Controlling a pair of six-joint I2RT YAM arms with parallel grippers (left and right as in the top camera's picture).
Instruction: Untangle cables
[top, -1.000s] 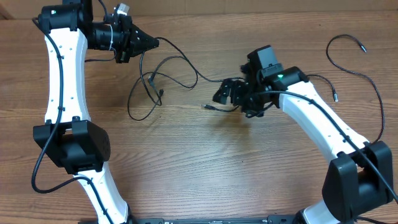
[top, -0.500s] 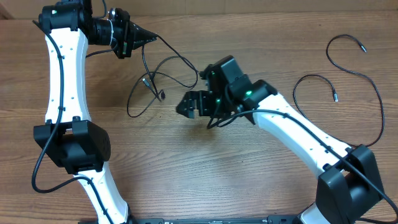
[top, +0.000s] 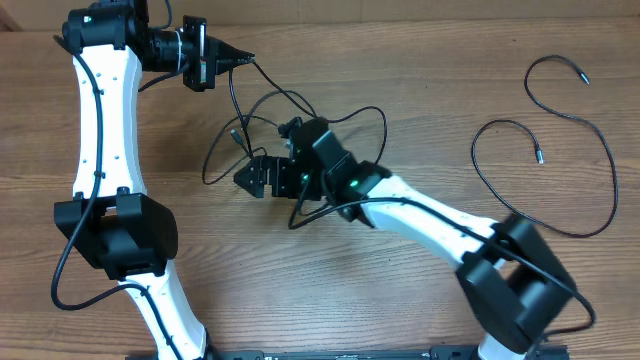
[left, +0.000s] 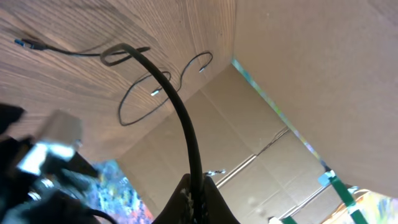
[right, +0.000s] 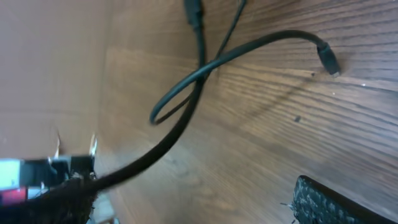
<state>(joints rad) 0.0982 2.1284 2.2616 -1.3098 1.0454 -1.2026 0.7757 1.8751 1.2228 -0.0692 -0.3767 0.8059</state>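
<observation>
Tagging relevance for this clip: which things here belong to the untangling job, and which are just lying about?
Job: thin black tangled cords mid-table; separate thin black looped cord at right; left claw, shut on a tangled cord; right claw, open beside the tangle.
Bystanders: brown wooden table; thick black arm cable; tan cardboard wall.

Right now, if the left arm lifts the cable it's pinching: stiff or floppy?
Probably floppy: the cable droops from the left gripper into loose loops on the table. It is likely light, being so thin. The loops cross each other, so it may snag rather than lift free.
</observation>
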